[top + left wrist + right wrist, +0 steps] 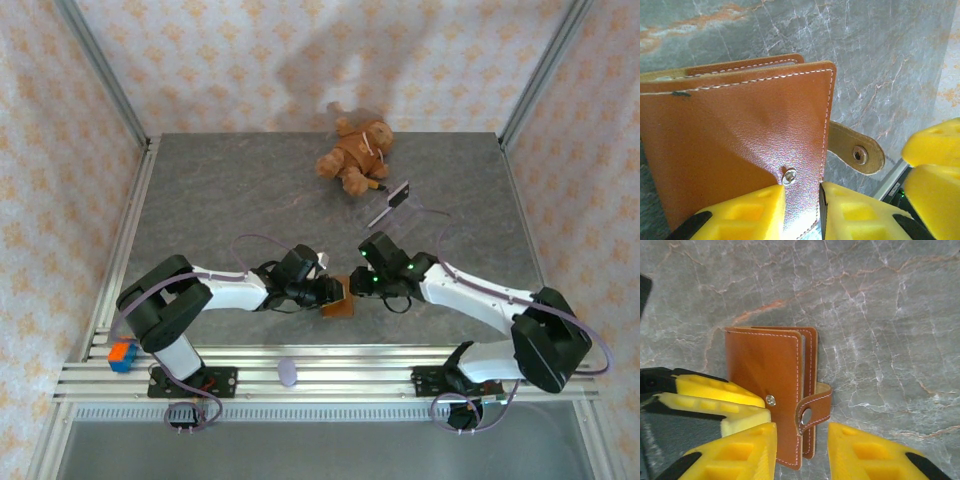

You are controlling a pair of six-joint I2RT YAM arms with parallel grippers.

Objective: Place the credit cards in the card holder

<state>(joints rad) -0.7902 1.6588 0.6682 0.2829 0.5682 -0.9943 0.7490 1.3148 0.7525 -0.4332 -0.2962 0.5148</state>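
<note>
Where both arms meet near the front of the bench (200, 200), the top view shows the brown card holder (338, 306) lying btw the left fingers (328, 291) & the right fingers (362, 284) — a teddy bear (355, 155) lies far back.

L wrist view: the left fingers are part open over the card holder's front cover, and its strap (856, 152) hangs loose.

R wrist view: the right fingers stand a little apart round the card holder's (762, 365) bottom corner — not squeezing it.
</note>
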